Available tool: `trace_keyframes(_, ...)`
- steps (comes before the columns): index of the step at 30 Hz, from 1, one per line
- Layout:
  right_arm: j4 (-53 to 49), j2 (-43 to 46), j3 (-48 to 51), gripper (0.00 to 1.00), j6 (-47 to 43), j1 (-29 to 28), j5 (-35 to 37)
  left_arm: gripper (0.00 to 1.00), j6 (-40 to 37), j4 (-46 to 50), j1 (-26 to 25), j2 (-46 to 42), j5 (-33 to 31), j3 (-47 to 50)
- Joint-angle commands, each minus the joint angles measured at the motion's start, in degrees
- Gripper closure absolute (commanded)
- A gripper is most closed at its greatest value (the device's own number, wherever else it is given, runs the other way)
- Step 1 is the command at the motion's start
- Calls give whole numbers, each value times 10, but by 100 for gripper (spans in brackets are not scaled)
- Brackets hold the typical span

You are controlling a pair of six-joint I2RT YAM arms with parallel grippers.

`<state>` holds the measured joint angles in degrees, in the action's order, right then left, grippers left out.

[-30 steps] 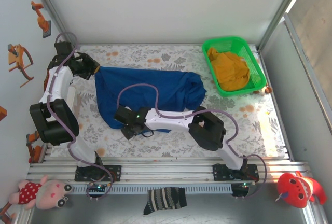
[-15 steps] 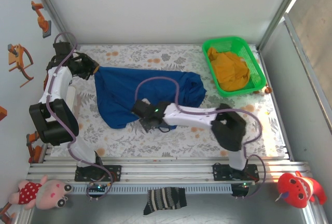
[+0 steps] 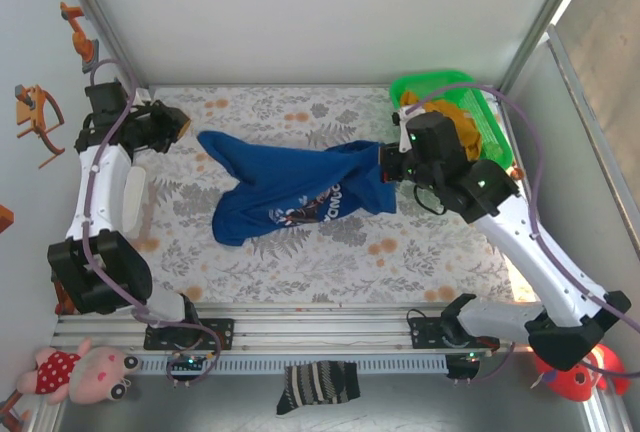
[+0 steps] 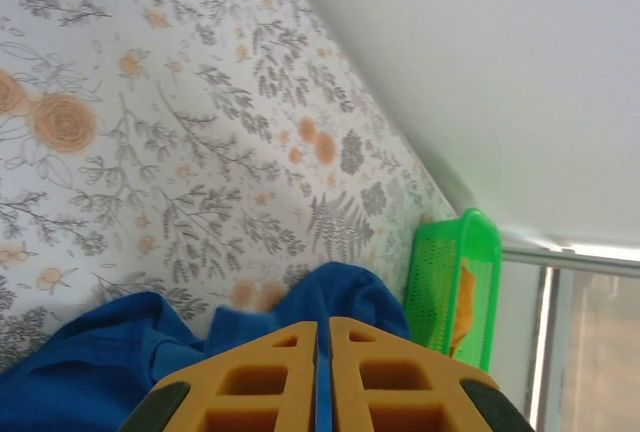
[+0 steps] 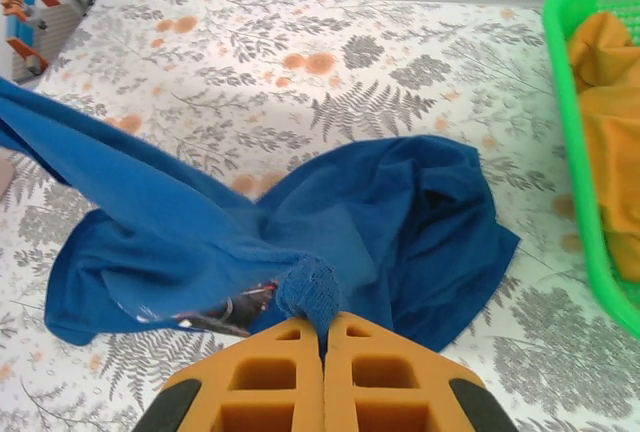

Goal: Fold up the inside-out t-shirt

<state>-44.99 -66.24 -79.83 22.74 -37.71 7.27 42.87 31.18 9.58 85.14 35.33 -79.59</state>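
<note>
The inside-out t-shirt (image 3: 290,177), royal blue, lies stretched across the middle of the flowered table, with a patch of printed lettering (image 3: 310,207) showing at its front. My left gripper (image 3: 180,124) sits at the shirt's left tip, nearly shut with nothing between its fingers (image 4: 323,324). My right gripper (image 3: 386,160) is at the shirt's right end beside the green basket (image 3: 440,82), shut on a bunched fold of the t-shirt (image 5: 322,297). The cloth hangs raised from my right gripper, and the rest of the t-shirt (image 5: 400,222) rests on the table.
The green basket (image 5: 565,72) at the back right holds a mustard-yellow garment (image 3: 455,130). A striped sock (image 3: 318,384), a pink doll (image 3: 80,370) and a red plush toy (image 3: 580,362) lie below the table's near rail. Walls close the back and both sides.
The right gripper shut on the shirt's near edge and swung it up and right toward the basket, turning the cloth so the lettering shows. The left gripper shifted slightly left.
</note>
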Motion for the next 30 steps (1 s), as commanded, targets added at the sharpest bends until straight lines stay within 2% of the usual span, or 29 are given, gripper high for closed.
trace_keyframes(1, -39, 19, -8, 100, -22, 15, -18, 89, 21, -4, 4, -29, 33, -13)
trace_keyframes(7, -38, 21, 10, 100, -22, 31, -42, 86, 39, -16, -8, -45, 37, -13)
trace_keyframes(11, -30, 10, 34, 100, -22, 32, -42, 77, 11, -6, -53, -47, 3, 36)
trace_keyframes(16, -23, 11, 59, 100, -18, 37, -37, 59, -11, -9, -144, -82, -108, 163)
trace_keyframes(19, -20, 14, 68, 100, -15, 44, -38, 52, -4, -32, -194, -93, -176, 237)
trace_keyframes(23, -18, 13, 70, 100, -14, 48, -43, 50, 6, -43, -227, -72, -237, 288)
trace_keyframes(30, -14, 13, 74, 100, -11, 49, -45, 49, 20, -60, -260, 3, -245, 279)
